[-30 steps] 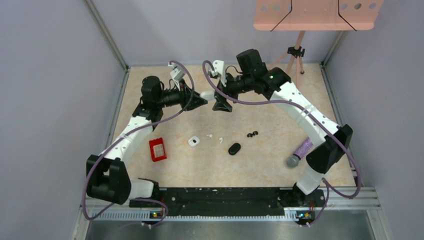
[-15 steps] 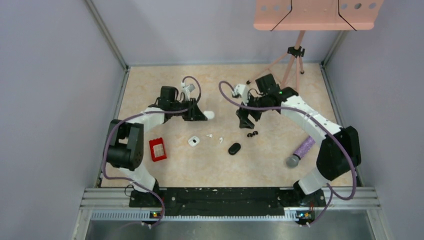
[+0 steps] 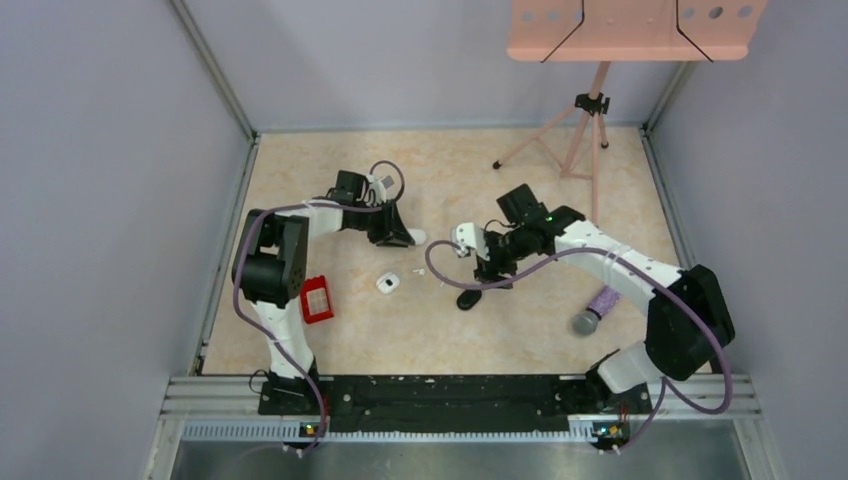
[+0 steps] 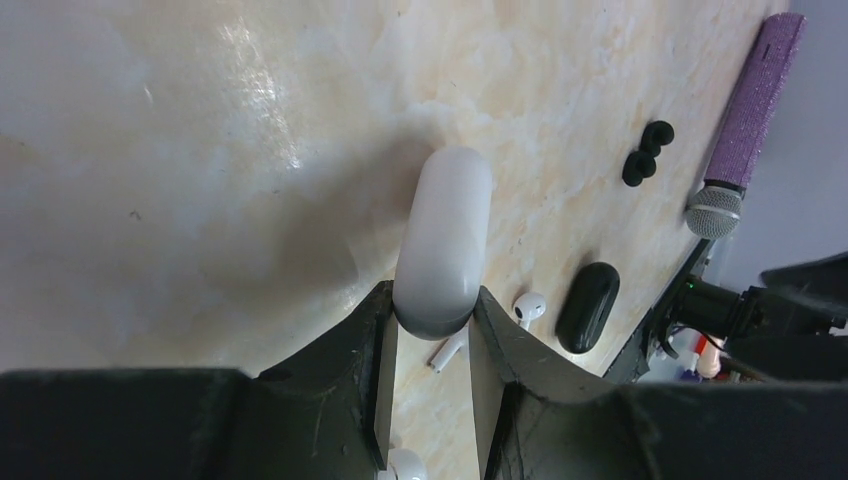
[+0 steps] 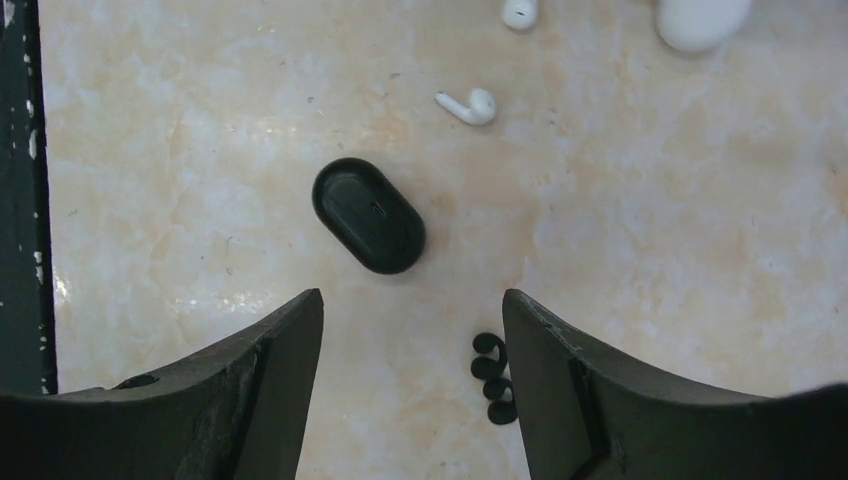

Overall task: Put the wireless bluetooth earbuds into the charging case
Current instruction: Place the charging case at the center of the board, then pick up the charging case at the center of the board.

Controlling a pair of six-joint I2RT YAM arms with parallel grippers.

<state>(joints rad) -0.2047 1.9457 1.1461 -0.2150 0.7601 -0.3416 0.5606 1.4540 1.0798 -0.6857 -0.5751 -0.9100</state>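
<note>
My left gripper (image 4: 430,312) is shut on one end of a white pill-shaped charging case (image 4: 443,235), held low over the table; the top view shows the gripper (image 3: 400,237) and the case (image 3: 416,237) at mid-left. My right gripper (image 5: 412,305) hangs open above the table. A black charging case (image 5: 368,215) lies just beyond its tips, and the black earbuds (image 5: 492,378) lie on the table below its right finger. Two white earbuds (image 3: 420,271) (image 3: 441,281) lie between the arms. From above, the right gripper (image 3: 490,270) covers the black earbuds.
A small white case (image 3: 388,283) lies left of the white earbuds. A red box (image 3: 316,299) sits near the left arm. A purple microphone (image 3: 600,305) lies at the right. A pink tripod stand (image 3: 582,110) is at the back.
Both arms have come down and nearer. The right gripper moved to hover over the black case and black earbuds, jaws slightly narrower. The left kept hold of the white case.
</note>
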